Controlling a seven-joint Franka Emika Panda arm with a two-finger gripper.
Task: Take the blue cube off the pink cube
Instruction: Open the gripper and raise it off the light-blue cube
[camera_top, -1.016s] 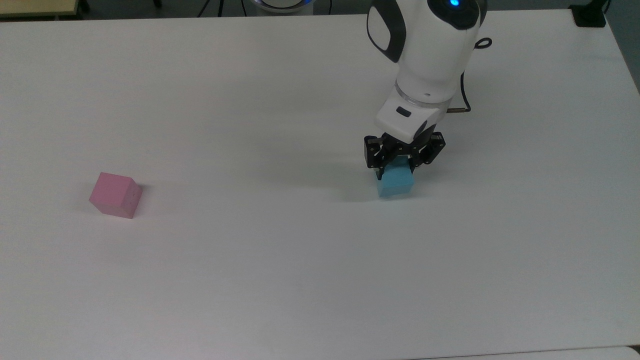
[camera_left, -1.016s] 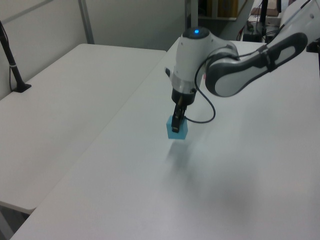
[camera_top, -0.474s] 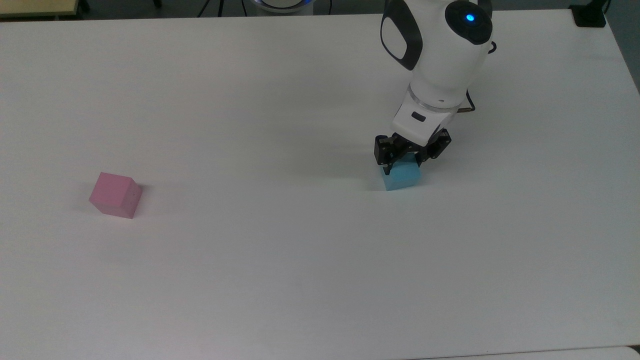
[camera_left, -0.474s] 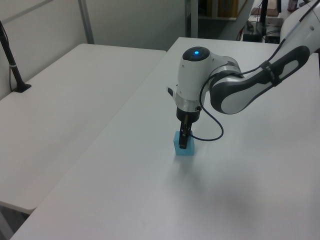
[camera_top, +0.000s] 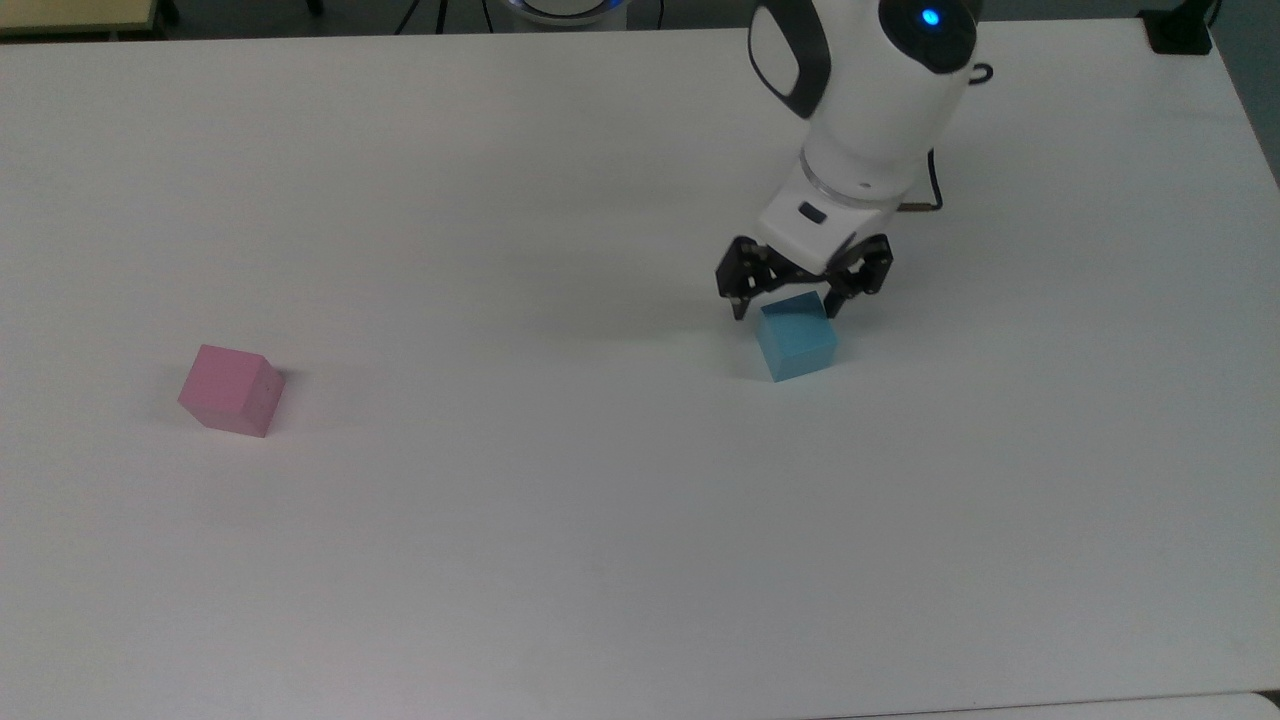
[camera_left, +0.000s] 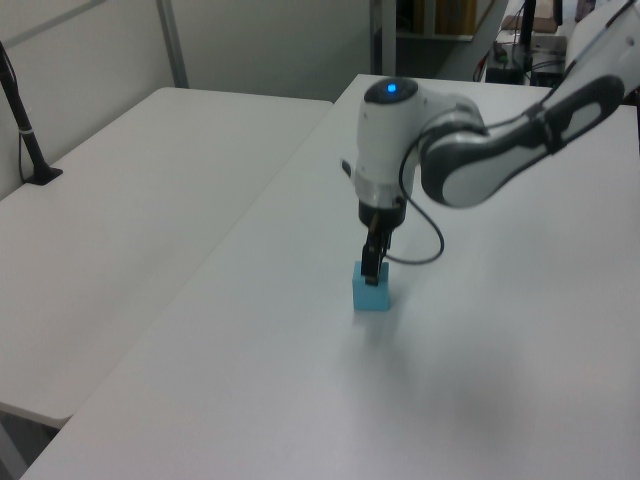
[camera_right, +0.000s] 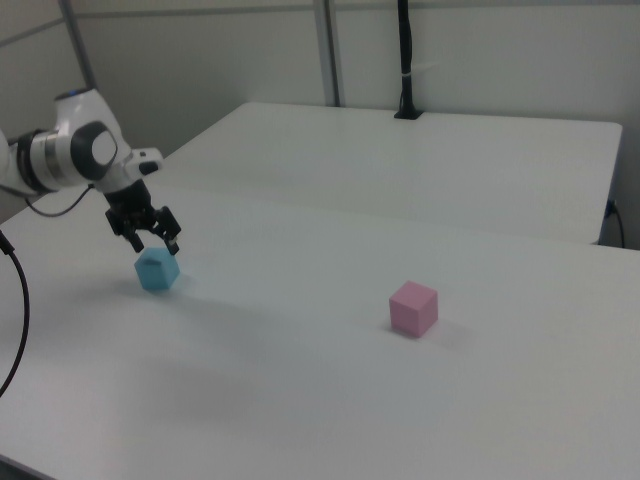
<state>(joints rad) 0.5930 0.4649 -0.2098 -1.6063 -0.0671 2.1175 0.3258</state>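
The blue cube (camera_top: 797, 340) (camera_left: 372, 292) (camera_right: 157, 270) rests on the white table (camera_top: 600, 500), right of centre in the top view. My gripper (camera_top: 787, 305) (camera_left: 372, 265) (camera_right: 156, 247) hovers just above it, open, with one finger spread to each side of the cube's top and nothing held. The pink cube (camera_top: 231, 389) (camera_right: 413, 307) sits alone on the table at the top view's far left, well apart from the blue cube.
A black cable (camera_top: 935, 200) loops behind my wrist. A black clamp (camera_top: 1180, 30) sits at the table's far right corner. A second white table (camera_left: 150, 200) adjoins this one, with a black post (camera_left: 25, 130) (camera_right: 405, 60) standing on it.
My gripper was shut on the blue cube and set it down on the table. It has now opened and risen slightly. The cube stays put.
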